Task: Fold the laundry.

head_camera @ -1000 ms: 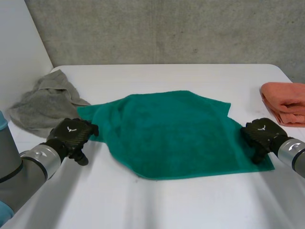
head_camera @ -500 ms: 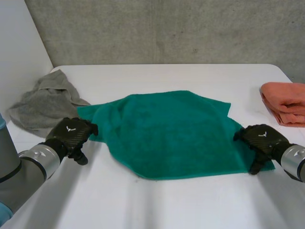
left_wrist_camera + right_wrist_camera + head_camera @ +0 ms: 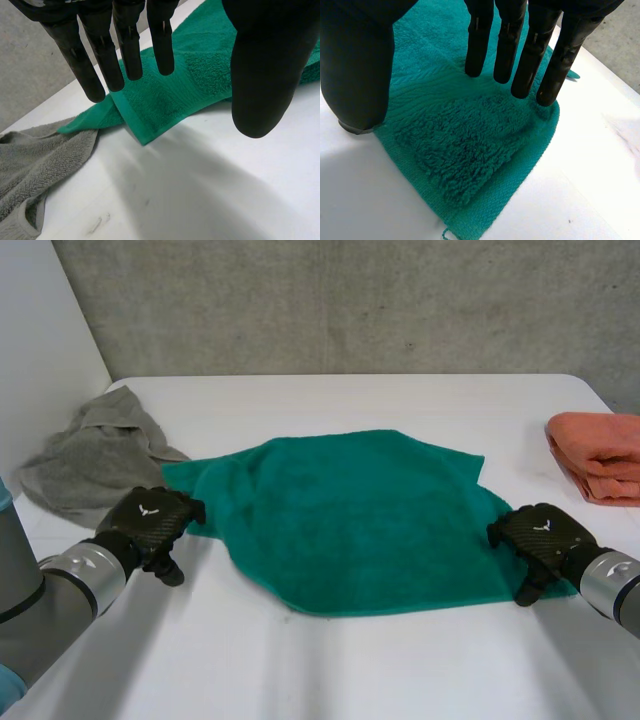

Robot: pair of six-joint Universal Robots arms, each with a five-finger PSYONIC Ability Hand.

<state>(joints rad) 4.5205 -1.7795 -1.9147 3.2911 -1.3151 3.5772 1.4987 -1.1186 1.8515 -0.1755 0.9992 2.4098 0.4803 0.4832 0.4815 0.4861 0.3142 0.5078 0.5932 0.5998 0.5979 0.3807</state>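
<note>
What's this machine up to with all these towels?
A robot is folding laundry. A green towel lies spread on the white table, with the left hand at its left corner and the right hand at its right corner, both open, gripping nothing yet. A crumpled grey towel lies to the left, a folded orange towel to the right.

Black left hand [image 3: 150, 525] — white emblem [image 3: 150, 510], matching right hand [image 3: 541, 537], silver-grey forearms [image 3: 85, 575]

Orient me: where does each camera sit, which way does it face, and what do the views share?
Head: behind and between the arms, looking down at the white table; left robot hand and right robot hand flank the green towel.
Left wrist: along its palm; straight fingers over the towel's corner.
Right wrist: likewise, straight fingers over the towel's right corner.
Shared: green towel, all three.
</note>
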